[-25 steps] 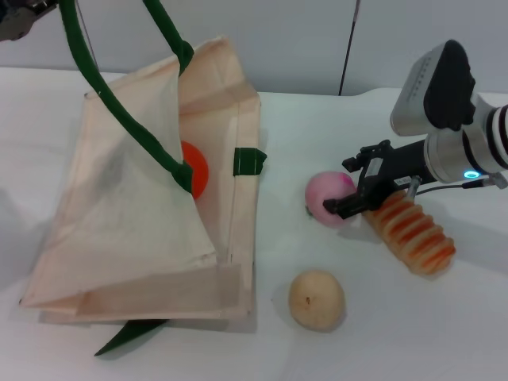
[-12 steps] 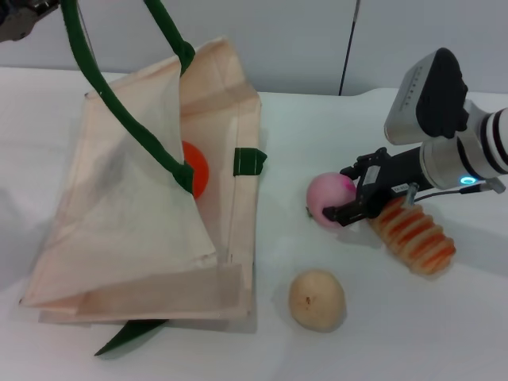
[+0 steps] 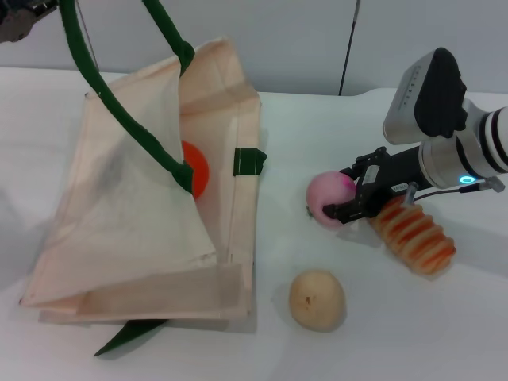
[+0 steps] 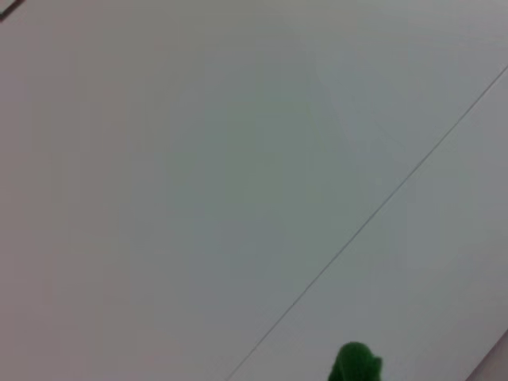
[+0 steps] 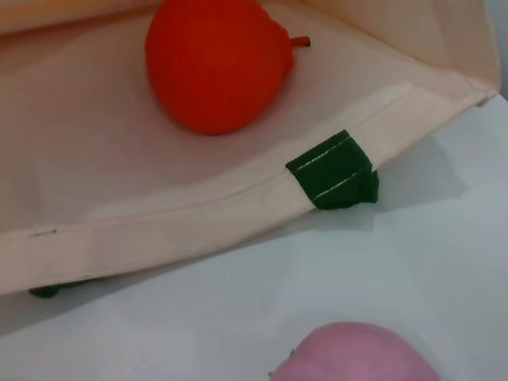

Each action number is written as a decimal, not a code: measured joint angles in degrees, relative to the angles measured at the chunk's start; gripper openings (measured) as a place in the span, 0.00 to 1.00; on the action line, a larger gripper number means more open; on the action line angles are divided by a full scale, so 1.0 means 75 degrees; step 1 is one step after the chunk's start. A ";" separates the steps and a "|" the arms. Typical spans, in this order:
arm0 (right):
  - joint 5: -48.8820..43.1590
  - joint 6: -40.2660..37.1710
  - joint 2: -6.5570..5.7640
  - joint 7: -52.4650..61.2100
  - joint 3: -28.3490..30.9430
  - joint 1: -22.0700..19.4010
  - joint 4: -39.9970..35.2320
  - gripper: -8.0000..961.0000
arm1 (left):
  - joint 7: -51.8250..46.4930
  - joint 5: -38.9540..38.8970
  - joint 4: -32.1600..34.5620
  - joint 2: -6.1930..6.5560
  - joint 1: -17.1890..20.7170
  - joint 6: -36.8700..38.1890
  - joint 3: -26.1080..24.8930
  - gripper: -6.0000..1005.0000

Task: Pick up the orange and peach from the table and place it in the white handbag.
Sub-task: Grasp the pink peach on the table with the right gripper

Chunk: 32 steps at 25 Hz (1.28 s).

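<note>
no readable text or labels anywhere

The head view looks forward and down from above at the white table (image 3: pixel 381 349), taking in the white handbag (image 3: pixel 119 214) and the right gripper (image 3: pixel 343 208) at once. The right wrist view sits low and close, facing the bag's mouth (image 5: pixel 198 214); these 2 views share the orange (image 5: pixel 210 59), the peach (image 5: pixel 357 353) and the bag's edge. The left wrist view faces a plain wall, with only a green strap tip (image 4: pixel 355 365).
</note>
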 joint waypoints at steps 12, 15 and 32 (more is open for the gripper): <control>0.0013 -0.0040 0.0006 -0.0069 -0.0085 0.0013 -0.0005 0.72 | 0.0000 0.0000 0.0000 0.0000 0.0013 0.0009 0.0012 0.15; 0.0038 -0.0042 0.0009 -0.0090 -0.0072 0.0006 -0.0014 0.69 | 0.0000 0.0000 0.0000 -0.0004 0.0014 0.0009 -0.0011 0.15; 0.1057 -0.1335 0.0001 -0.0659 0.0819 -0.0958 -0.1687 0.57 | 0.0061 0.0062 -0.0240 -0.0049 -0.0166 0.0129 0.0041 0.15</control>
